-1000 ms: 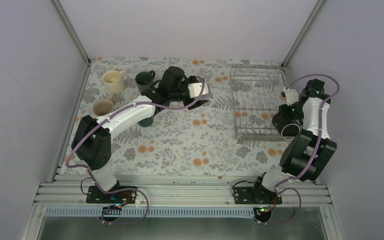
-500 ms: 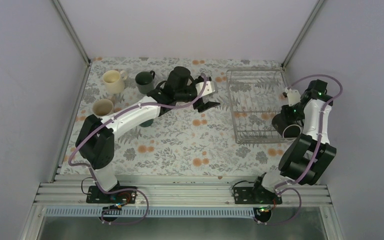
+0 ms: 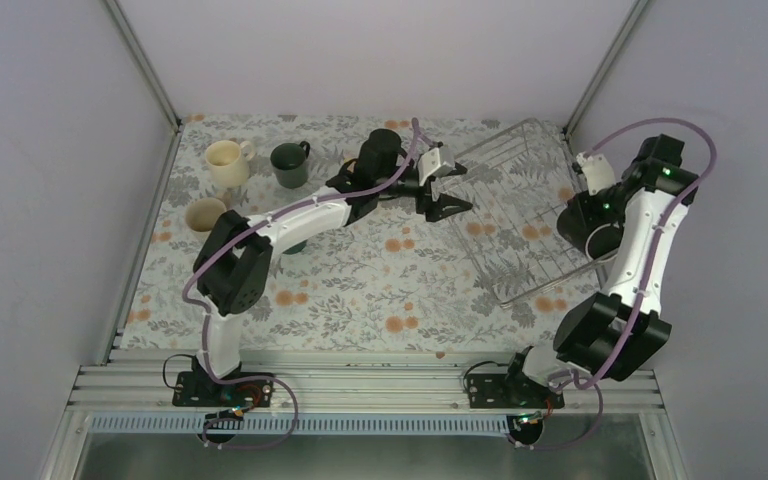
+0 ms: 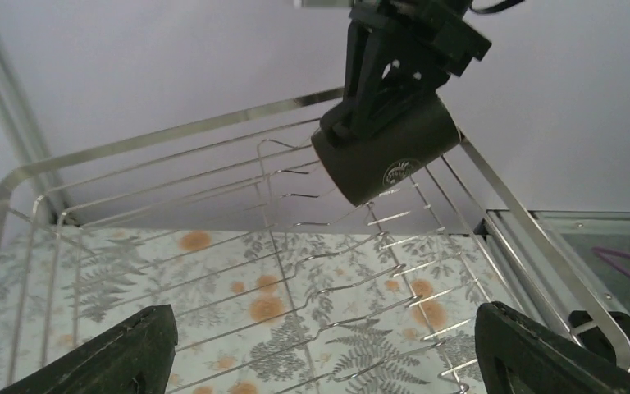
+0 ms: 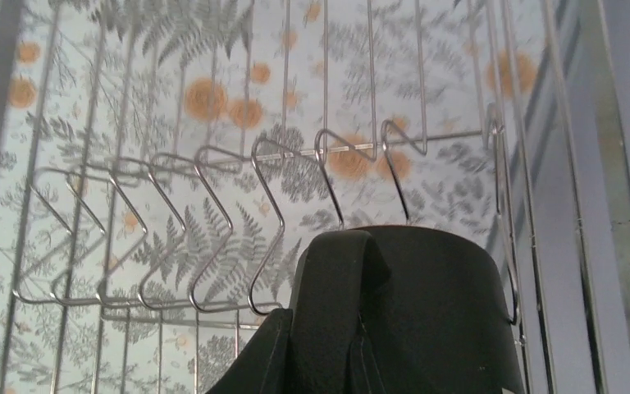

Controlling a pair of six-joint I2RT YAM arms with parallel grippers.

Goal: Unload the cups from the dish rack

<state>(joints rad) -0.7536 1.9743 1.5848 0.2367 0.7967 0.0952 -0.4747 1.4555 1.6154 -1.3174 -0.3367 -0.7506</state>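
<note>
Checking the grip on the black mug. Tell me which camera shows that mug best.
Left wrist: the black mug shows nearly whole, side on, small mark visible, clamped in the right gripper. Right wrist sees only its handle and wall, cropped. Top external shows it small, largely hidden by the arm.

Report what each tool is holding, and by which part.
The right tool is shut on the black mug, apparently pinching it at its handle. The left tool is open and holds nothing.
</note>
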